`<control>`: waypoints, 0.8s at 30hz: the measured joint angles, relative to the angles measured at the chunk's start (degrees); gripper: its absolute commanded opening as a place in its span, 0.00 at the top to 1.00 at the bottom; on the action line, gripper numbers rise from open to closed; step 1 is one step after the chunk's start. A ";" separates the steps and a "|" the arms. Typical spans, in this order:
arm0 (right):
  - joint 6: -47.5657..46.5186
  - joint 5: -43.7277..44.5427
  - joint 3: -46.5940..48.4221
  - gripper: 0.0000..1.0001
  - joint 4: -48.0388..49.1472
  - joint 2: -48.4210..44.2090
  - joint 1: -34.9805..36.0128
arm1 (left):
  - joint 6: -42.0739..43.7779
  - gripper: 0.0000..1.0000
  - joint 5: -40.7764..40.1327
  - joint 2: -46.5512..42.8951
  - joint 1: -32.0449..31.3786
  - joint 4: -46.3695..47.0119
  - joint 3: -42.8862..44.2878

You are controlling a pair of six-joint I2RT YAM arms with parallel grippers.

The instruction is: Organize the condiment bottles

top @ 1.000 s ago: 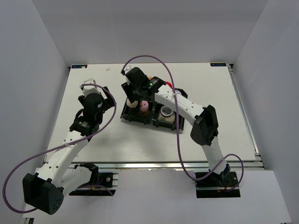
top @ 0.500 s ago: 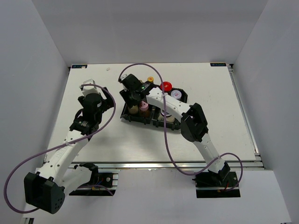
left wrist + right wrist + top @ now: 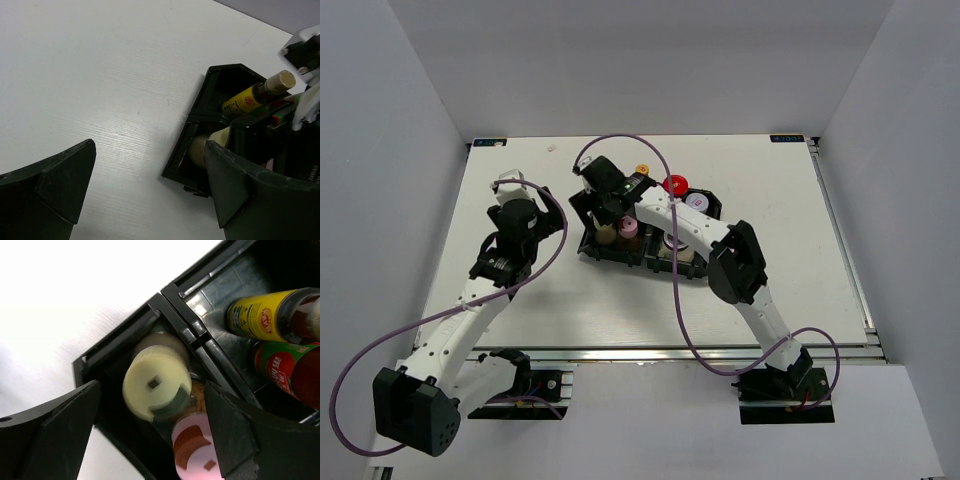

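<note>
White table [image 3: 800, 260] carries black tray [image 3: 198, 104] near centre. Right gripper [image 3: 150, 395] hangs w/ fingers apart over cream bottle [image 3: 150, 375] in tray's near-left compt., pink-capped bottle [image 3: 194, 445] just beside. Left gripper [image 3: 150, 155] also apart, above table, left of tray.

The top external camera sits high behind the arm bases and looks down on the whole table [image 3: 800, 200] from afar. The left wrist camera looks slantwise across bare tabletop toward the black tray [image 3: 196, 107], near it. The right wrist camera looks almost straight down into that tray, very close. Both wrist views share the tray's left end, with the cream bottle [image 3: 155, 382] and the yellow-labelled bottle [image 3: 260, 315].
</note>
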 measured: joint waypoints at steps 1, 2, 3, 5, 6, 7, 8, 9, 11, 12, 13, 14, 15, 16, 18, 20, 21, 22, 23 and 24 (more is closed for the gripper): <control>-0.20 -0.46 0.00 0.11 0.09 -0.26 0.00 | 0.00 0.02 0.09 0.11 0.00 -0.02 0.02; -0.33 -0.66 0.00 0.11 0.24 -0.98 0.00 | 0.00 0.02 0.13 0.26 0.00 -0.13 0.07; -0.55 -0.76 -0.04 0.11 0.66 -1.92 0.00 | -0.07 0.02 0.15 0.46 0.00 -0.52 0.28; -1.27 -0.96 -0.33 0.11 1.62 -4.96 0.00 | -0.33 0.02 0.35 0.79 0.00 -1.11 0.94; -1.57 -1.05 -0.92 0.11 2.69 -7.39 0.00 | -0.50 0.02 0.44 0.81 0.00 -1.64 1.42; -1.92 -1.03 -1.88 0.11 3.96 -9.94 0.00 | -0.74 0.02 0.55 0.81 0.02 -1.97 1.86; -2.36 -0.83 -3.17 0.11 5.22 -13.25 0.00 | -0.90 0.02 0.61 0.81 0.04 -2.19 2.29; -2.71 -0.44 -5.14 0.11 7.02 -17.14 -0.04 | -1.22 0.02 0.70 0.81 0.04 -2.29 2.73; -2.91 0.52 -11.76 0.11 10.75 -26.84 -0.31 | -1.92 0.02 0.72 0.81 0.04 -3.15 3.58; -2.84 1.20 -15.45 0.11 12.92 -31.61 -0.72 | -2.38 0.02 0.72 0.81 0.04 -3.74 3.93; -2.60 1.62 -20.24 0.11 15.30 -36.72 -1.42 | -2.82 0.02 0.72 0.85 0.04 -4.15 4.20; -2.05 2.03 -26.12 0.11 17.25 -42.91 -2.82 | -3.28 0.02 0.68 0.92 0.09 -4.50 4.37; -1.01 2.05 -30.77 0.11 18.64 -47.91 -4.98 | -3.82 0.02 0.63 0.94 0.15 -4.79 4.39; 0.28 2.01 -36.89 0.11 21.03 -53.22 -8.11 | -4.33 0.02 0.57 1.03 0.22 -5.11 4.39; 2.67 2.82 -49.57 0.11 25.07 -63.17 -16.04 | -5.53 0.02 0.28 1.36 0.39 -5.11 4.33; 5.68 6.25 -62.14 0.11 26.36 -71.34 -24.55 | -6.67 0.02 0.28 1.68 0.61 -4.92 3.98; 7.26 7.98 -68.43 0.11 26.88 -75.14 -27.76 | -7.02 0.02 0.35 1.90 0.68 -4.81 3.76; 8.55 9.31 -73.42 0.11 26.32 -78.01 -29.75 | -7.32 0.02 0.37 2.21 0.70 -4.83 3.65; 9.97 10.82 -78.36 0.11 25.49 -80.83 -31.43 | -7.65 0.02 0.37 2.60 0.74 -4.81 3.56; 11.32 12.35 -82.18 0.11 24.37 -83.25 -32.48 | -7.82 0.02 0.33 2.97 0.74 -4.85 3.43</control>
